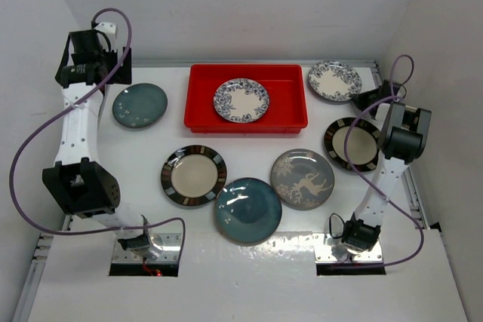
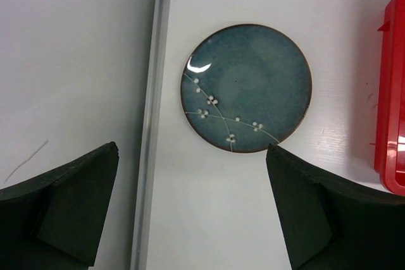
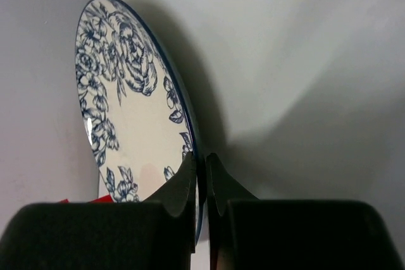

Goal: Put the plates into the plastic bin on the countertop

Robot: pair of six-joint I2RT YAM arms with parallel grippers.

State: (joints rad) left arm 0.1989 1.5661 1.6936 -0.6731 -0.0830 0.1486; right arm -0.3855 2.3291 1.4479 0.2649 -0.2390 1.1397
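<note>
The red plastic bin (image 1: 287, 81) stands at the back middle of the white countertop (image 1: 249, 277), with one blue-and-white floral plate (image 1: 241, 99) lying in it. My right gripper (image 1: 368, 99) is shut on the right rim of the second floral plate (image 1: 333, 81), to the right of the bin. In the right wrist view the fingertips (image 3: 190, 178) pinch that plate's edge (image 3: 120, 105). My left gripper (image 1: 106, 65) hangs open and empty above a teal plate (image 1: 139, 105). The left wrist view shows that teal plate (image 2: 247, 86) ahead of the open gripper (image 2: 193, 219).
Near the front lie a striped-rim plate (image 1: 193, 175), a second teal plate (image 1: 247, 210), a grey deer plate (image 1: 303, 178) and another striped-rim plate (image 1: 352, 143) under the right arm. A metal rail (image 2: 152, 124) runs along the left wall. The bin's left wall (image 2: 392, 93) lies right of the teal plate.
</note>
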